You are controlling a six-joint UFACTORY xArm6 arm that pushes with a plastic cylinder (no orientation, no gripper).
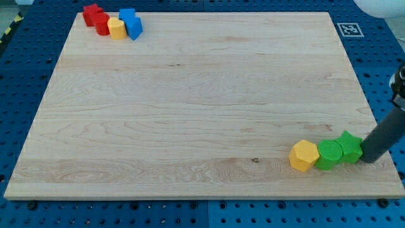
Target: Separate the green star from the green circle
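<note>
My tip (369, 158), the lower end of the dark rod, sits at the near right of the pale wooden desk (190, 101), pressed against the right side of the green star-shaped block (348, 146). There is no hand on this arm, only the rod, so nothing stands apart or together.

The green star touches the green round block (329, 154) on its left, and they show no gap between them. Just left of the green circle, touching it, is a yellow hexagonal block (304, 155). The three form a short row running left to right close to the near edge of the desk, with the star slightly farther back than the other two.

Well apart from them, at the far left corner, lies a second cluster. A red star-shaped block (92, 13) is at its left, with another red block (102, 24) beside it whose shape I cannot make out. Next comes a yellow block (117, 28), then two blue blocks: one (127, 15) farther back and one (134, 27) nearer, at the cluster's right.

A black-and-white marker tag (348, 28) sits off the far right corner of the desk.
</note>
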